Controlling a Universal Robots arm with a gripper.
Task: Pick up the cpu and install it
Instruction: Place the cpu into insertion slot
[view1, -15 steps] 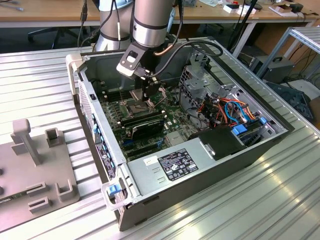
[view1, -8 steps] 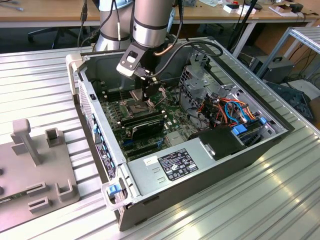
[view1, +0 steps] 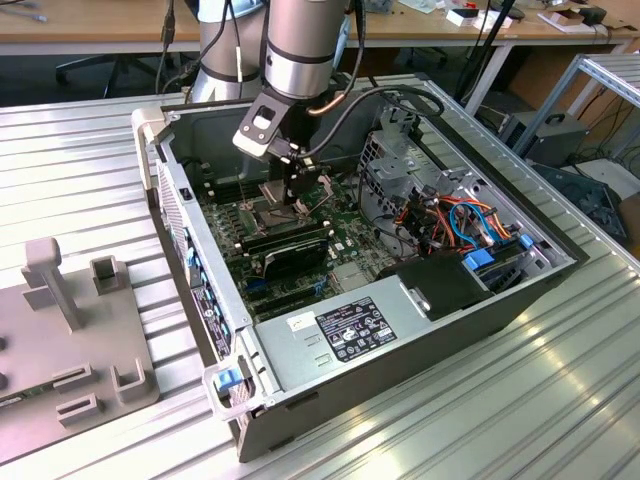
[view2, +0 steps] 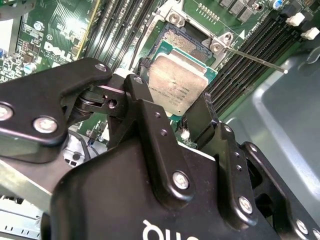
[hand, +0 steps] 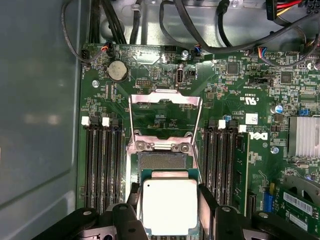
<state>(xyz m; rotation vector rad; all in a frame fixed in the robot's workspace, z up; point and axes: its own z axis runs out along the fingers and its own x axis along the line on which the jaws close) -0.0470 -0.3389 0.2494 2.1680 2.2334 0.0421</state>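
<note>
An open computer case (view1: 196, 262) lies on its side on the ribbed metal desk (view1: 80, 170), and the arm (view1: 300, 50) reaches down into it, with the gripper (view1: 300, 195) low over the motherboard (hand: 240, 100). In the first wrist view the cpu (hand: 170, 207) sits between the two black fingers (hand: 206, 202), its silver lid facing up. The fingers press its opposite edges, so the gripper is closed on the cpu. The chip overlaps the near edge of the socket (hand: 161, 160), leaving a strip of the socket's contact field uncovered beyond it. Whether the chip touches the socket or hangs just above it cannot be told. The socket's metal retention frame (hand: 165, 99) is swung open and stands raised off the board on the far side of the socket from the gripper. A thin lever (view2: 255, 59) sticks out beside the socket in the second wrist view. Rows of memory slots (hand: 102, 165) flank the socket on both sides, and a coin battery (hand: 117, 70) sits beyond the open frame. Well away from the socket, a grey fixture (view1: 70, 330) rests on the desk outside the case.
</note>
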